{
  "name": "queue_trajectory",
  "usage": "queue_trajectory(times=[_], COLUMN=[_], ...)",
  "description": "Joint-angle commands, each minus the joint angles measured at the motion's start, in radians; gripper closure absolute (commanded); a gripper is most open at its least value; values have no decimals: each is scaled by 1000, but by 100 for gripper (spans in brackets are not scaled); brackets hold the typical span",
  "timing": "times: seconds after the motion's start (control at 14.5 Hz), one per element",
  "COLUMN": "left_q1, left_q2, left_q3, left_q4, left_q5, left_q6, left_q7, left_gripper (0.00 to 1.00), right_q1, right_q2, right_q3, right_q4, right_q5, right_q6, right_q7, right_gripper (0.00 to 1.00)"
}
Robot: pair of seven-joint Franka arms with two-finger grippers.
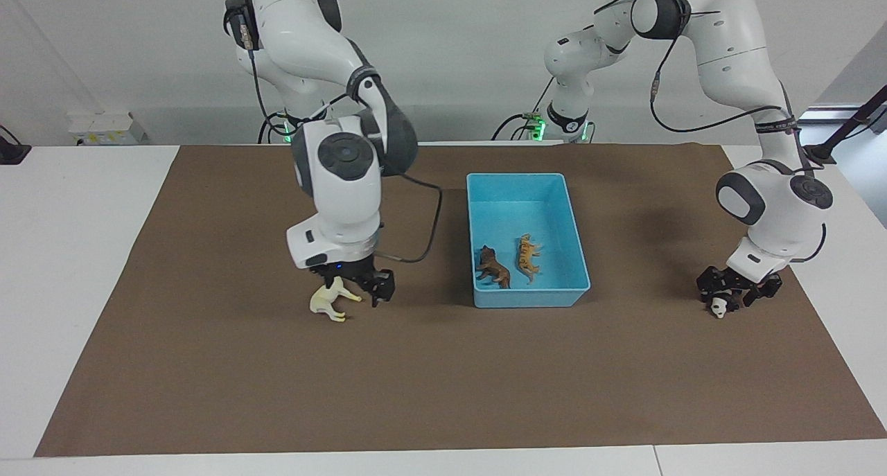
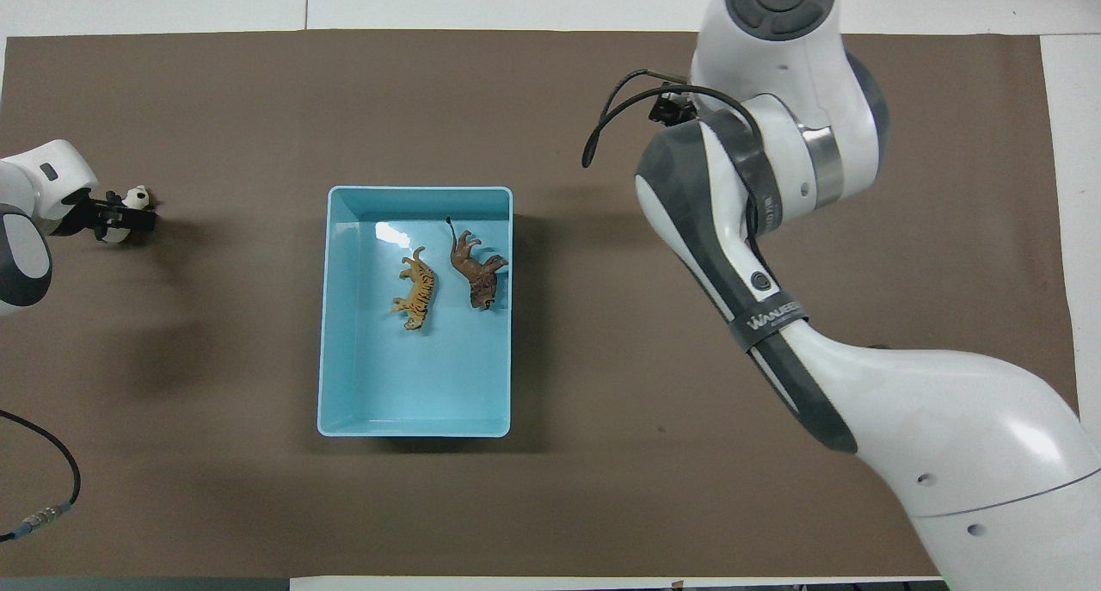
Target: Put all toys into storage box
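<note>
White bench, brown mat spread over most of its top, white wall at the robots' end, small white box on the bench's edge by that wall, toward the right arm's end

A white table carries a brown mat before a plain pale wall.
</note>
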Motion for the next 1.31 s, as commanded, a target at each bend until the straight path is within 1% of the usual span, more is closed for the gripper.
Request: queue_trajectory(times=[0.0, 0.07, 0.21, 0.41, 0.48, 0.55, 0.62, 0.69, 0.76, 0.89, 0.96, 1.03, 1.17, 1.24], left_q1=[-6, -6, -13, -27, -29, -29, -29, -32, -45, -126, -147, -182, -255, -312], left_q2=[-23, -23, -23, -21, -21, -23, -30, -52, -73, -135, -155, -181, -236, -247], left_q3=[7, 7, 5, 7, 7, 7, 4, 0, -3, 5, 4, 0, -3, -1], left_q4=[-34, -34, -31, 5, 51, 124, 197, 272, 319, 329, 331, 331, 322, 318], left_q5=[-3, -5, -5, -5, -6, -6, -5, -5, 0, 8, 9, 9, 9, 11], left_q6=[13, 12, 10, -36, -94, -187, -285, -382, -451, -490, -507, -548, -620, -643], left_q7=[-14, -49, -137, -175, -184, -206, -233, -284, -348, -513, -593, -658, -785, -862], left_gripper=[99, 100, 100, 100, 100, 100, 100, 100, 100, 100, 100, 100, 100, 100], right_q1=[-28, -27, -60, -62, -62, -59, -54, -56, -56, -56, -57, -56, -54, -54], right_q2=[-122, -144, -152, -158, -158, -153, -150, -149, -147, -149, -149, -150, -150, -150], right_q3=[15, 15, 17, 17, 17, 17, 17, 17, 17, 17, 17, 19, 19, 19], right_q4=[-286, -366, -457, -512, -520, -535, -555, -586, -606, -638, -638, -638, -637, -637], right_q5=[1, 2, 2, 8, 10, 11, 13, 13, 13, 14, 14, 25, 39, 39], right_q6=[183, 248, 328, 360, 365, 383, 426, 466, 493, 532, 530, 529, 530, 533], right_q7=[-11, -23, -54, -83, -82, -79, -74, -74, -74, -76, -74, -62, -53, -53], right_gripper=[0, 0, 0, 0, 0, 0, 0, 0, 0, 0, 29, 49, 46, 46])
